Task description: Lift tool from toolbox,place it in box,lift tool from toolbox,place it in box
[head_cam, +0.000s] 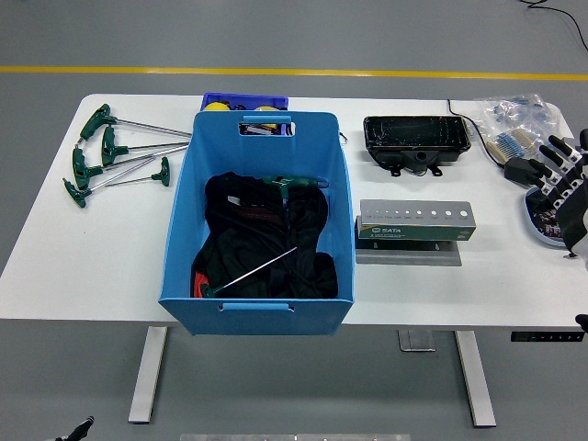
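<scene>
Right hand [567, 188] at the frame's right edge, fingers spread and holding nothing, partly cut off by the frame.
It hovers over a small bowl [542, 228] whose contents are hard to make out. Two green-handled tools [276, 216] lie on dark cloth in the blue box [259, 220] at centre; five more [115, 154] rest on the tabletop [83, 266] at upper left. A grey tool stand [415, 223] sits right of the box.
</scene>
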You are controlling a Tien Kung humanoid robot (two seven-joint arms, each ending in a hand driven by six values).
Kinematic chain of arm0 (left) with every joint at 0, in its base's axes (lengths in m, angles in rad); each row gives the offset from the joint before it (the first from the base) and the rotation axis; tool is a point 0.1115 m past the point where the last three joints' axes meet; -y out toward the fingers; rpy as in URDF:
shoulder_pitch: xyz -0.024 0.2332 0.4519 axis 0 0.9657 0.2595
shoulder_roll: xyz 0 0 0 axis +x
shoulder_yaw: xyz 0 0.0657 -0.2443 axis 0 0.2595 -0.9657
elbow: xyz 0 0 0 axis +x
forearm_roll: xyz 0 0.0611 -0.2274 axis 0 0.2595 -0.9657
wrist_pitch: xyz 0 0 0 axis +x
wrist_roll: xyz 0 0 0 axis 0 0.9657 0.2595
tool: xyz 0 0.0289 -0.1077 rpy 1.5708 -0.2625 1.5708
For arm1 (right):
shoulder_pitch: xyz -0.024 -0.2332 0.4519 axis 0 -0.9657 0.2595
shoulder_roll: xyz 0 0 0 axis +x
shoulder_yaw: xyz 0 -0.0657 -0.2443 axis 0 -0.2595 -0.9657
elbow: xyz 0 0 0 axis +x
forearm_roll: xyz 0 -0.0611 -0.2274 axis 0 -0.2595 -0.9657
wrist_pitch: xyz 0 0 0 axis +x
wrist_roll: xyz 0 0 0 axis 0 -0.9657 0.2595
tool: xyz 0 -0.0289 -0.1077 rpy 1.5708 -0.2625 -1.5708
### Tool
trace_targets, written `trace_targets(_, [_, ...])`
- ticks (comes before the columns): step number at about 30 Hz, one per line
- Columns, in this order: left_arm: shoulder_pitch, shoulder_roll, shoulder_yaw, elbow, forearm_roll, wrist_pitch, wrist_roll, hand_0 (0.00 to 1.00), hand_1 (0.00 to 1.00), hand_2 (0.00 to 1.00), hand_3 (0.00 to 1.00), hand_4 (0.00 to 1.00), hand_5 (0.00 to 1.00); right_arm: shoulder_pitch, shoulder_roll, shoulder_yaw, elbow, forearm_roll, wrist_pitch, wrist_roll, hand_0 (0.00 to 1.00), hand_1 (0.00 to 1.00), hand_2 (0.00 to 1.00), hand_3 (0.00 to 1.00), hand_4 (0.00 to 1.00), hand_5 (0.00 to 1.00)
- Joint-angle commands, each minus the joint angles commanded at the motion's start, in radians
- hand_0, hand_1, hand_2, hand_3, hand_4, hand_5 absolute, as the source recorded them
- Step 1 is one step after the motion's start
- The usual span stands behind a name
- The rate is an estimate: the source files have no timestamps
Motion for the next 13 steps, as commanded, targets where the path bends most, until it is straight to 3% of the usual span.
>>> trace_targets(13, [0.001,-0.001,-0.008,0.000,0.011,0.003,0.005,0.768,0.791,0.806,0.717,0.705,0.581,-0.002,-0.002,-0.007,-0.001,0.001,-0.003,0.005,0.818,0.812,0.863,0.856,0.998,0.964])
